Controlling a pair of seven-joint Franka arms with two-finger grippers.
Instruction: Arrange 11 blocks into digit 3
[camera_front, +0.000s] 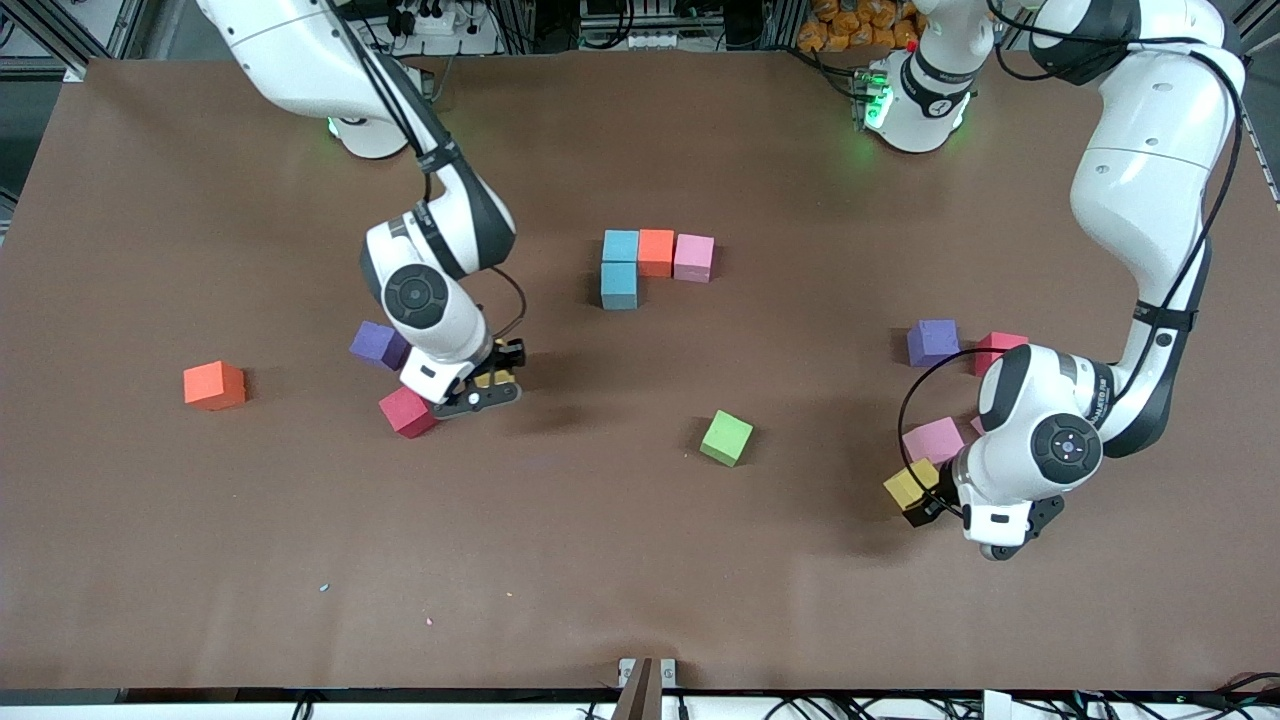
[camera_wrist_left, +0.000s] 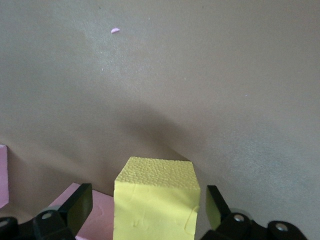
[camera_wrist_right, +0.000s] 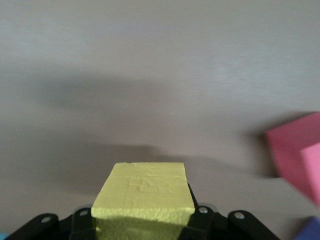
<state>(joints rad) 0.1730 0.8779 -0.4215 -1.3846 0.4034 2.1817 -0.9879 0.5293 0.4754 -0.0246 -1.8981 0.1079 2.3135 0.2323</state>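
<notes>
The right hand (camera_front: 487, 385) is clamped on a small matte yellow foam cube (camera_wrist_right: 142, 192), low over the brown bench (camera_front: 640, 560) toward the right arm's end, with a red foam cube (camera_front: 407, 411) just beside it and a purple foam cube (camera_front: 378, 345) close by. Risk: the grip appears to sit on the cube's lower edge, so soft foam may twist or slip during carriage, and a lift or swing may clip the red cube. The left hand (camera_front: 925, 500) stands wide, its fingers astride a second yellow foam cube (camera_wrist_left: 155, 200) without gripping it, next to a pink foam cube (camera_front: 933, 440); closing off-centre could nudge that pink cube. The digit 3 is only begun: two teal cubes (camera_front: 620, 270), an orange cube (camera_front: 656, 252) and a pink cube (camera_front: 694, 257) form a corner near the bench's middle. Placing carelessly there could shove the row out of line. A green cube (camera_front: 727, 438) and another orange cube (camera_front: 214, 385) lie loose.
</notes>
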